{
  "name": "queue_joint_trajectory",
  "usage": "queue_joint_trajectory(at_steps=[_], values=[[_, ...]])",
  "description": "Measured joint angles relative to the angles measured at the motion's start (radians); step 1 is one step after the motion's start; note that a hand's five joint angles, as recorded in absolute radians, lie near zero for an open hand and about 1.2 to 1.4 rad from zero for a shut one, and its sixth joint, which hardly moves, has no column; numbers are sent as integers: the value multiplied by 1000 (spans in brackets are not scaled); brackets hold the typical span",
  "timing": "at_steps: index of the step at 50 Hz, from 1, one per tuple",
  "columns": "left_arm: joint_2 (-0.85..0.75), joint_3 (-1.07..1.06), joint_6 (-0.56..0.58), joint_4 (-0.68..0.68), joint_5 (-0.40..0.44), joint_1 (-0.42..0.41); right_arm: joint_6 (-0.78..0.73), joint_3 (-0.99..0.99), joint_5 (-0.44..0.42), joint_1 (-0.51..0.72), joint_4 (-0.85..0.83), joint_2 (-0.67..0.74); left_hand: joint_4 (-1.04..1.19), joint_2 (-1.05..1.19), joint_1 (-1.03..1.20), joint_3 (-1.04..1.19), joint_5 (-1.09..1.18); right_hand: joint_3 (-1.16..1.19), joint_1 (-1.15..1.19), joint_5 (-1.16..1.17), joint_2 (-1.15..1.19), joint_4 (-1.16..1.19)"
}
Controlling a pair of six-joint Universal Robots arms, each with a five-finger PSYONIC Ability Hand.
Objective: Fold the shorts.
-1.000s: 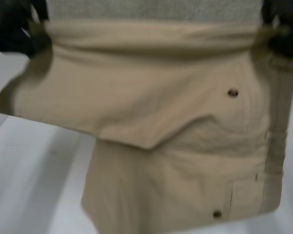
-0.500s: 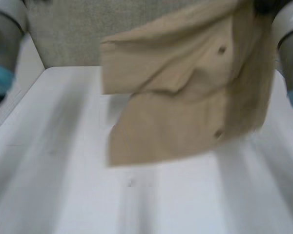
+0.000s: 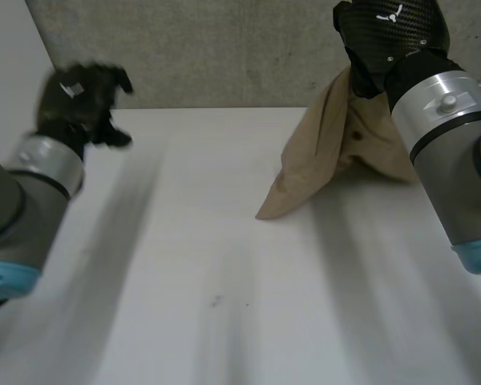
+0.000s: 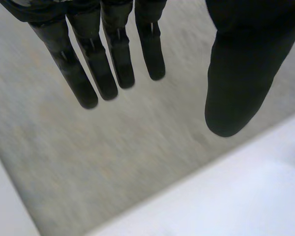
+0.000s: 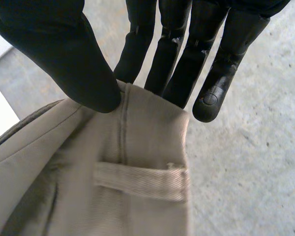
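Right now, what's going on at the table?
The right hand pinches the tan shorts at the waistband, next to a belt loop, between thumb and fingers. The shorts hang bunched from it at the far right of the white table, their lower end seemingly resting on it. The left hand is open, fingers straight, holding nothing, raised at the far left. No fold is made yet.

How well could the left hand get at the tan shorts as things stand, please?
Probably yes: the left hand is open and empty, and only bare white table lies between it and the tan shorts pinched by the right hand, though it sits well across from them.
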Motion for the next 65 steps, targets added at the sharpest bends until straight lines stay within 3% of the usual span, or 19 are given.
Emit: queue_joint_trajectory(at_steps=[6,9,18,23,28,39,52,53,57,58,60,61,65], values=[[-104,-35,-63,-8,40,-28,1,10,-14,16,30,-58,-65,-58,-31,-58,-68,0,0,0,0,0],[-162,-71,-149,-30,76,-55,1,13,-11,21,69,-82,-65,-60,-31,-58,-69,0,0,0,0,0],[-176,-156,-315,-63,145,-83,2,22,1,37,143,-89,-65,-60,-31,-58,-69,0,0,0,0,0],[-177,-165,-342,-62,147,-104,3,23,6,60,146,-92,-65,-60,-31,-58,-69,0,0,0,0,0],[-219,-138,-346,-55,124,-134,3,23,18,101,144,-100,-65,-60,-31,-58,-69,0,17,14,0,0],[-376,8,-333,-60,-13,-206,2,28,35,148,146,-123,-65,-60,-31,-58,-69,0,17,15,0,0],[-494,114,-324,-62,-45,-257,15,66,46,135,204,-121,-65,-60,-31,-58,-69,-7,14,11,-5,-7],[-499,121,-322,-63,-49,-256,45,93,46,125,226,-116,-65,-60,-31,-58,-69,-189,-134,-141,-179,-189],[-502,126,-321,-64,-54,-254,92,123,44,104,243,-108,-65,-60,-31,-58,-69,-253,-178,-199,-242,-252],[-503,131,-319,-64,-61,-245,187,173,37,48,262,-81,-65,-60,-31,-58,-68,-476,-359,-413,-465,-465],[-503,131,-319,-64,-61,-243,225,190,32,21,268,-65,-65,-60,-31,-58,-68,-476,-359,-413,-465,-465],[-503,134,-317,-62,-63,-233,311,224,18,-47,275,-29,-65,-60,-31,-58,-67,-682,-540,-642,-672,-681],[-506,143,-310,-61,-64,-221,433,277,-29,-159,278,22,-65,-60,-31,-58,-67,-739,-584,-705,-725,-743]])
